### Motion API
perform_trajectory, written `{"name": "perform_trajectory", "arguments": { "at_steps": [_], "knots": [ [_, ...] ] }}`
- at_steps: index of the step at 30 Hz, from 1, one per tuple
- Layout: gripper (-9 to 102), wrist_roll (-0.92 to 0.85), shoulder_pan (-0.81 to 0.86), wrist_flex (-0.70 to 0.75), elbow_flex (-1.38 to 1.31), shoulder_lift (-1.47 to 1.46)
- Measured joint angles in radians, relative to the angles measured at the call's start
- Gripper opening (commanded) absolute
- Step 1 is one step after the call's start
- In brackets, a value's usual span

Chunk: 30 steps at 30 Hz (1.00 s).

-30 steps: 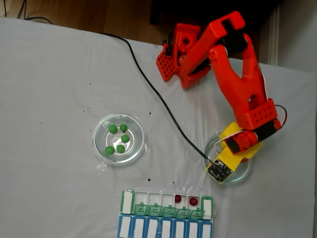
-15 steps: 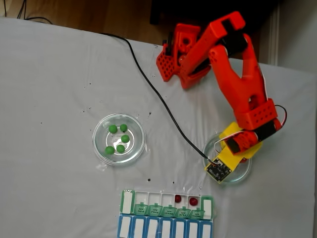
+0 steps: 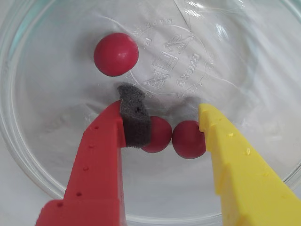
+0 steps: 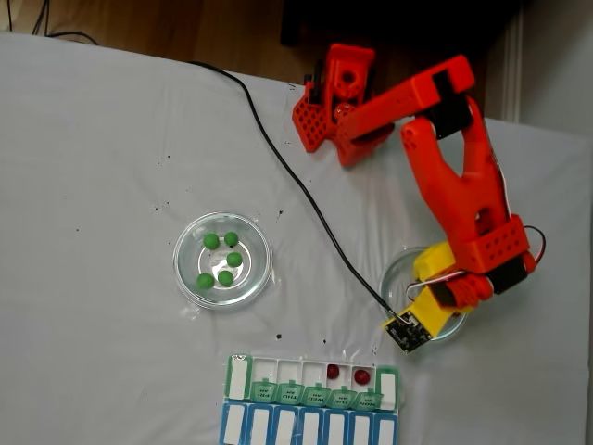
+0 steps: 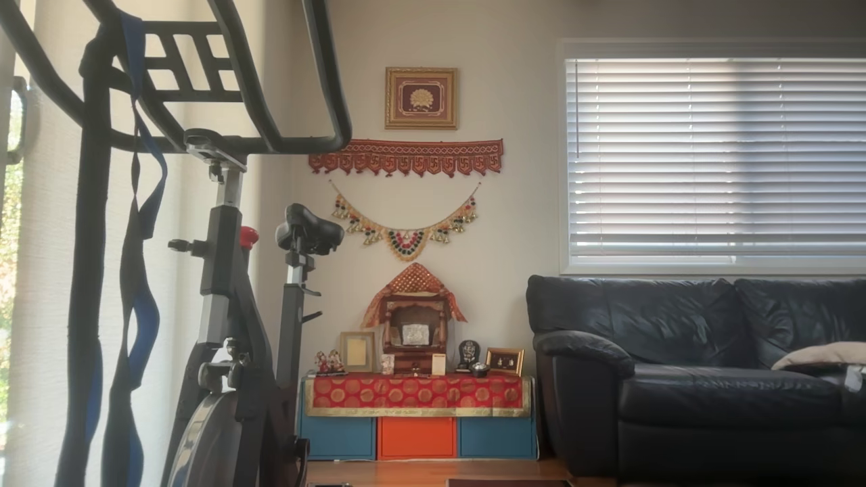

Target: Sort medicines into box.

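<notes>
The claw (image 3: 162, 125) sits spread inside the glass dish (image 3: 28, 155), two red balls (image 3: 188, 139) between its fingers. Next it should pinch one and carry it to the box (image 4: 310, 380).

Arm (image 4: 454, 185): orange-red printed links, black motor blocks, perforated base. Gripper (image 3: 162, 115): one red finger with grey foam pad, one yellow finger. Black cable (image 4: 287, 171) to wrist board beside the yellow part.
</notes>
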Motion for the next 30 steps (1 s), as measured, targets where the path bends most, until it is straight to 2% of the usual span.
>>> {"name": "perform_trajectory", "arguments": {
  "at_steps": [30],
  "knots": [
    [20, -0.029, 0.031, -0.163, 0.074, 0.178]
  ]
}}
